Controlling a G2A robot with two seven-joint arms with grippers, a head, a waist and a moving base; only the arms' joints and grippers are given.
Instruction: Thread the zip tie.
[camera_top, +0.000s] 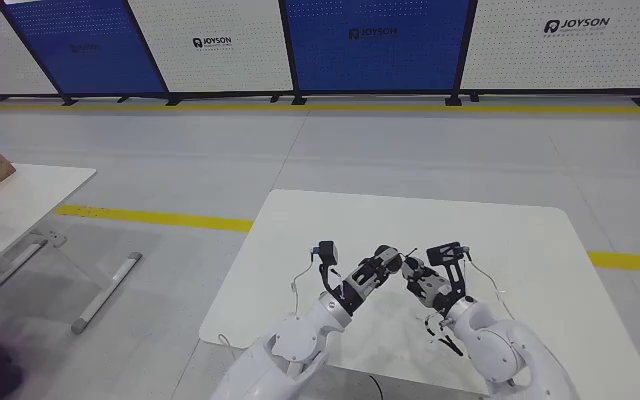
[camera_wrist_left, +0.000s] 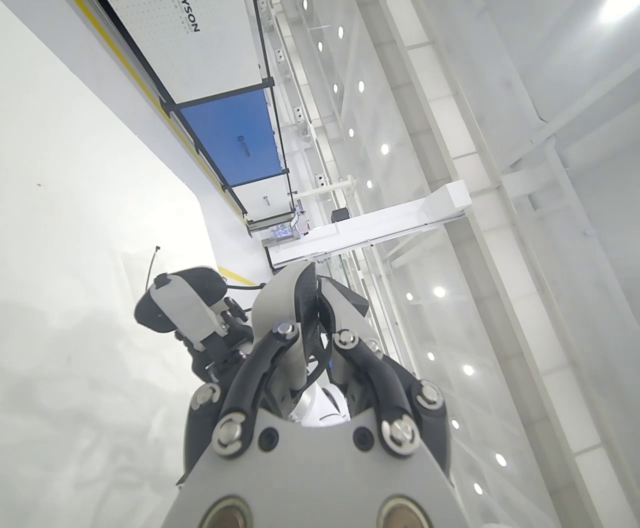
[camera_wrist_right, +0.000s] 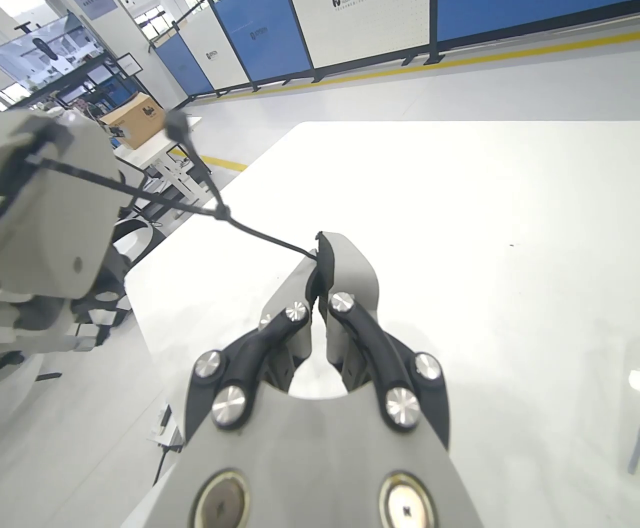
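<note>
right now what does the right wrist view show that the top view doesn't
Right wrist view: the zip tie runs from the closed right jaws to a small junction, where it forks, one branch ending at the left jaws, one ending free. Top view: the whole far edge of the table, with the tie too small to trace. Both: the white table, the two jaws tip to tip above it, the blue and white panels and the yellow floor line.

White table (camera_top: 520, 250) with rounded corners, standing on grey floor (camera_top: 400, 150), tiny dark speck (camera_wrist_right: 510, 245) on its top
</note>
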